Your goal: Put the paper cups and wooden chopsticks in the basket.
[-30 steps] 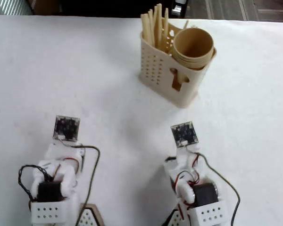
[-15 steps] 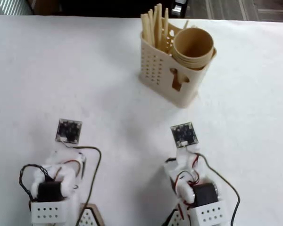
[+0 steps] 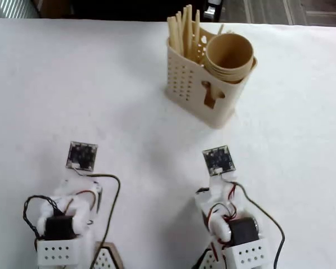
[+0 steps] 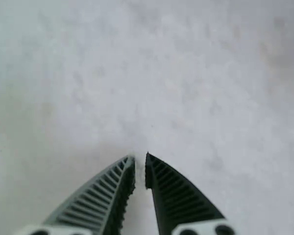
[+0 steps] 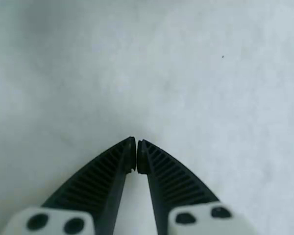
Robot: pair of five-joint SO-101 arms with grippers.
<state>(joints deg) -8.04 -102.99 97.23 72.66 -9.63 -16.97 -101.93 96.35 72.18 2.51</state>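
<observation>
A cream perforated basket [image 3: 197,88] stands at the back of the white table. Stacked paper cups [image 3: 230,54] sit in its right side and several wooden chopsticks [image 3: 185,29] stand upright in its left side. Both arms are drawn back at the table's near edge, far from the basket: one [image 3: 64,216] at the near left, the other [image 3: 229,216] at the near middle. My left gripper [image 4: 139,164] hangs shut over bare cloth, nothing between its fingers. My right gripper [image 5: 136,149] is shut too, tips touching, over bare cloth.
A white cloth [image 3: 73,84] covers the whole table. A dark strip of room runs behind the far edge. A brown-edged white part of the robot pokes in at the near edge between the arms.
The arm at the near left has pulled back a little toward the near edge. The other arm, the basket and its contents have not moved.
</observation>
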